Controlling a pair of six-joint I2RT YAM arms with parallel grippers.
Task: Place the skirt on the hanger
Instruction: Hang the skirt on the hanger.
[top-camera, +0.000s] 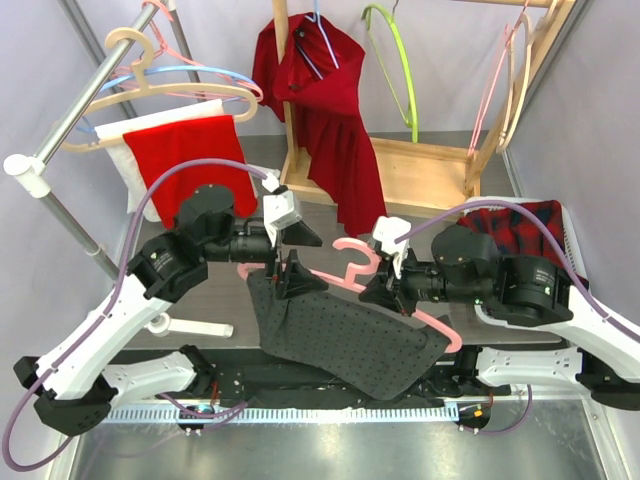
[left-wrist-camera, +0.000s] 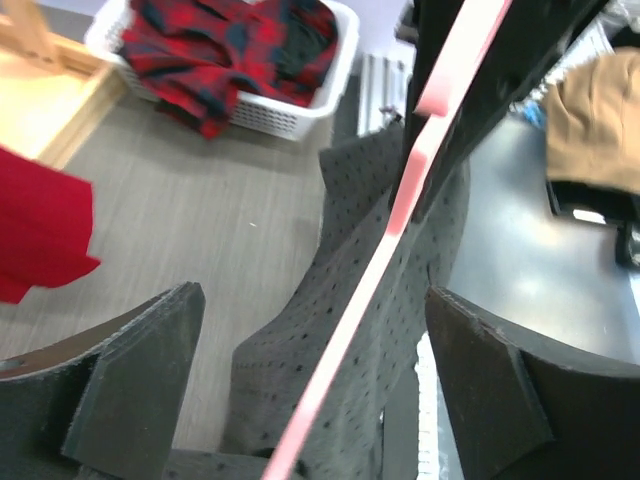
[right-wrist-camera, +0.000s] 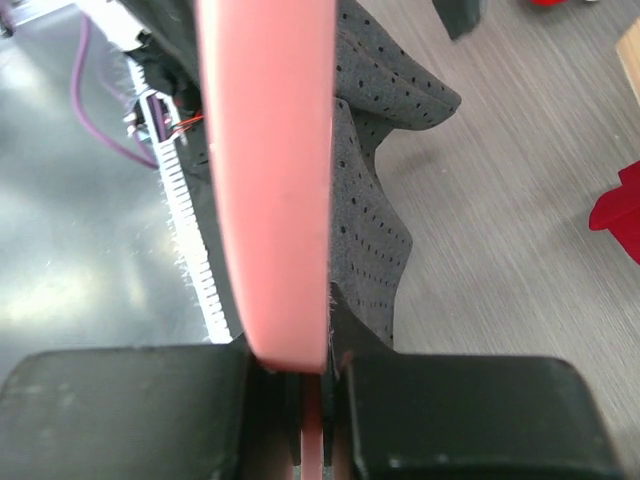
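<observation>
One limp, dark grey skirt hangs on the pink hanger, near centre. Your right gripper clamps the hanger; your left gripper stands open astride the cloth. It will likely sag, so pinch the waistband edge.

The grey wood-grain tabletop carries a wooden rack base at the far middle, a white basket of red plaid clothes at the right, and a white rail foot at the left.
</observation>
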